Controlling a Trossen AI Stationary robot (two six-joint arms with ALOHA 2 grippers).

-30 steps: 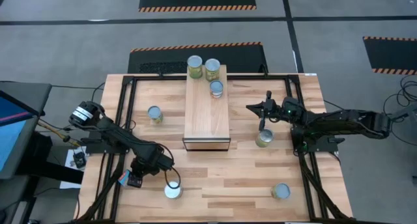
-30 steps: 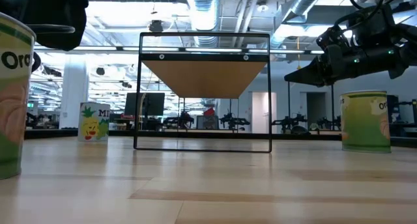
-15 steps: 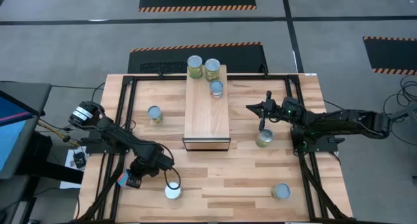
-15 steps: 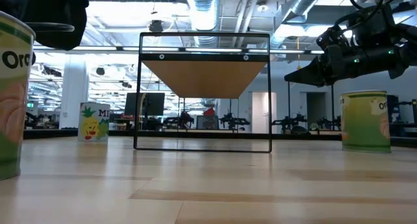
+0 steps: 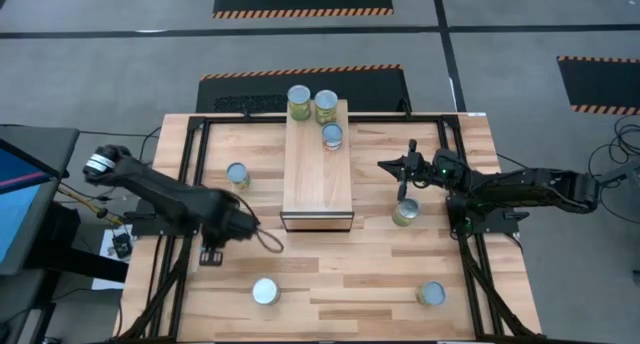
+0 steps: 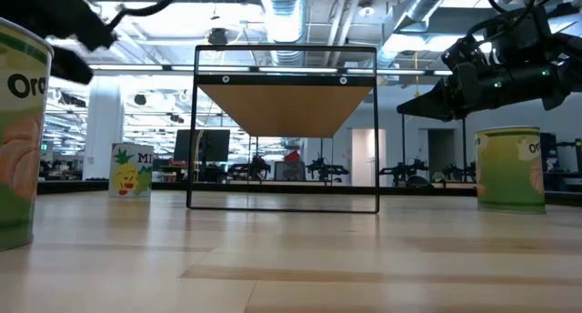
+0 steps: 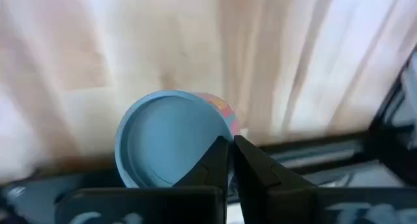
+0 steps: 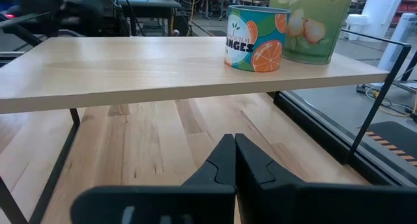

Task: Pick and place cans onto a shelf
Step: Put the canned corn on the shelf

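Note:
Three cans [image 5: 326, 106] stand on the far end of the light-wood shelf [image 5: 318, 174]. Several more cans stand upright on the table: one left of the shelf [image 5: 237, 175], one right of it [image 5: 405, 213], and two near the front edge [image 5: 265, 291] [image 5: 431, 294]. My left gripper [image 5: 270, 242] hangs shut and empty above the table, on the far side of the front-left can. Its wrist view looks down on the bluish lid [image 7: 172, 136] of the can left of the shelf past the shut fingers [image 7: 228, 168]. My right gripper [image 5: 385, 165] is shut, level, right of the shelf and pointing at it.
A black frame rail [image 5: 190, 184] runs around the tabletop under both arms. The right wrist view shows the shelf top [image 8: 163, 68] with an orange-labelled can [image 8: 255, 38] and a green one [image 8: 306, 22]. Bare planks lie between the shelf's near end and the front cans.
My left gripper has shut, risen and drawn back toward the table's far edge, tipping as it went. The front-left can stands where it was on the table. My right arm has kept still.

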